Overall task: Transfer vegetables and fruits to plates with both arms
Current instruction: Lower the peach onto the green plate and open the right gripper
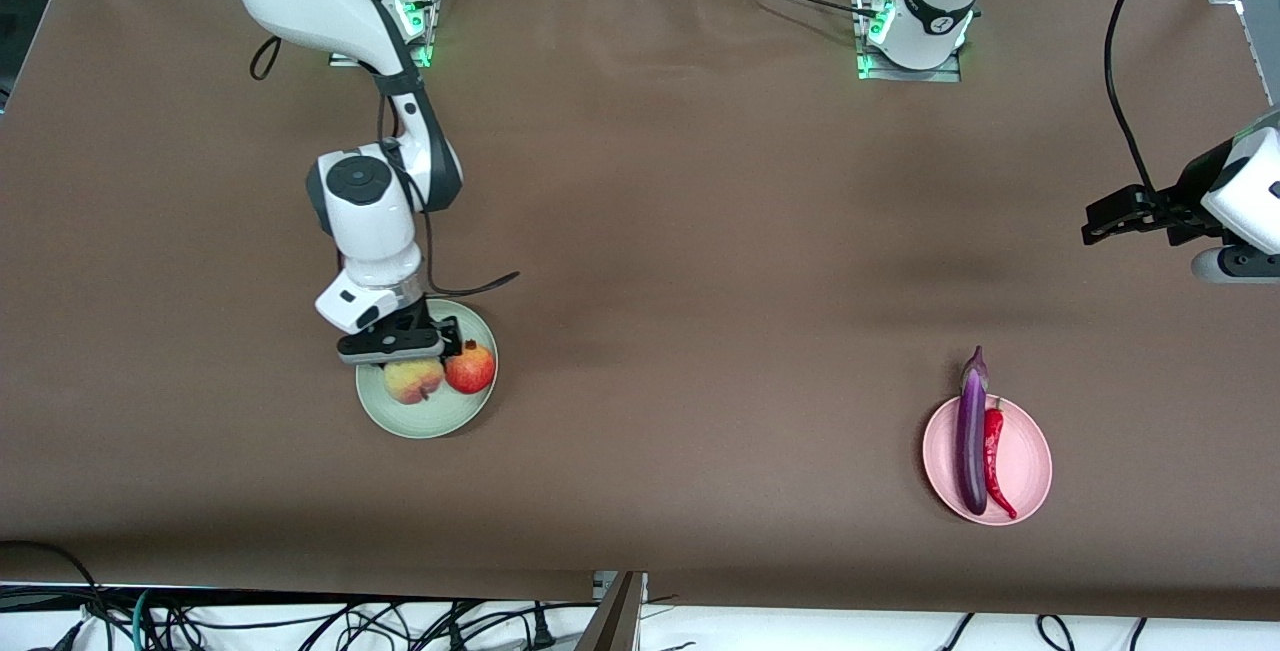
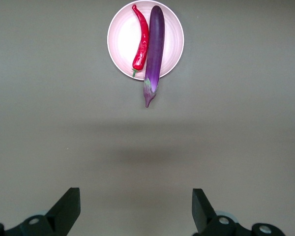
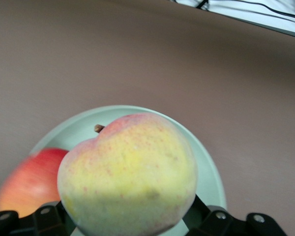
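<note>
The right gripper [image 1: 412,363] clamps the pinkish-yellow round peach [image 1: 413,380] over the mint-green matte plate [image 1: 425,421], beside the red pomegranate [image 1: 470,368]; the left gripper [image 1: 1100,228] waits, fingers wide.

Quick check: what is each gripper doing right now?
Left gripper: open, empty, over bare table.
Right gripper: shut on the peach, over the green plate.

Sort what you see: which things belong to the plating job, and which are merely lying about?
Job: peach in right end effector; pomegranate; green plate; eggplant; chili pepper; pink plate; open left end effector.
Lying about: brown table cover; cables.
</note>
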{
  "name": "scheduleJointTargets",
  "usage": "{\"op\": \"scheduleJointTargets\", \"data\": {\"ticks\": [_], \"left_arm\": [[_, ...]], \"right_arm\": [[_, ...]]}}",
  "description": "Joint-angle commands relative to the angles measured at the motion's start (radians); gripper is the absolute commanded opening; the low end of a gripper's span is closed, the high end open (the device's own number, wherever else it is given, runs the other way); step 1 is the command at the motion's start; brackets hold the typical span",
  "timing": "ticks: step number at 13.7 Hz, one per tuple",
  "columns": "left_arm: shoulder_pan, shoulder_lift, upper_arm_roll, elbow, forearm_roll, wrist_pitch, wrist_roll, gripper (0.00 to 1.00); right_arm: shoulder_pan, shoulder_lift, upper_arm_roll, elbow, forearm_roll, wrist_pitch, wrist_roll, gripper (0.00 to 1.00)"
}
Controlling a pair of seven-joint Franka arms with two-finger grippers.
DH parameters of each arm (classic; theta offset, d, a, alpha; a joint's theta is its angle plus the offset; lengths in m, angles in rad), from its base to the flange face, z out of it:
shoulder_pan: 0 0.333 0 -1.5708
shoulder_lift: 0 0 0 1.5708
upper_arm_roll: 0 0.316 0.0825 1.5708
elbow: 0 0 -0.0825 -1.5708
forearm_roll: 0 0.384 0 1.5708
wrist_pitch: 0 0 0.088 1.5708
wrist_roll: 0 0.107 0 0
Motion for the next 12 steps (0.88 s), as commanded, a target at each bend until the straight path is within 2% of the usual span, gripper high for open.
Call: {"op": "scheduleJointTargets", "data": {"ticks": [1,2,7,9,12], "left_arm": [[-0.009,0.013,-0.001,0.028,0.020,-0.008,-0.009,1.00],[-0.012,0.013,-0.001,0.028,0.020,-0.008,-0.009,1.00],[0.001,0.024,0.003,0.037,0.013,-0.008,-0.009,1.00],[-0.002,0.070,0.000,0.123,0.022,-0.010,-0.009,1.00],[-0.006,0.087,0.000,0.143,0.022,-0.010,-0.009,1.00]], "right_arm": [[-0.006,-0.053,-0.014,-0.049,-0.011,0.008,-0.040,0.80],[-0.007,-0.055,-0.014,-0.049,-0.011,0.007,-0.054,0.98],[-0.006,-0.104,-0.002,-0.041,-0.007,-0.134,-0.061,0.99],[-0.004,-0.153,0.006,-0.012,-0.010,-0.282,-0.068,0.99],[-0.004,-0.190,0.029,0.092,0.007,-0.506,-0.069,0.99]]}}
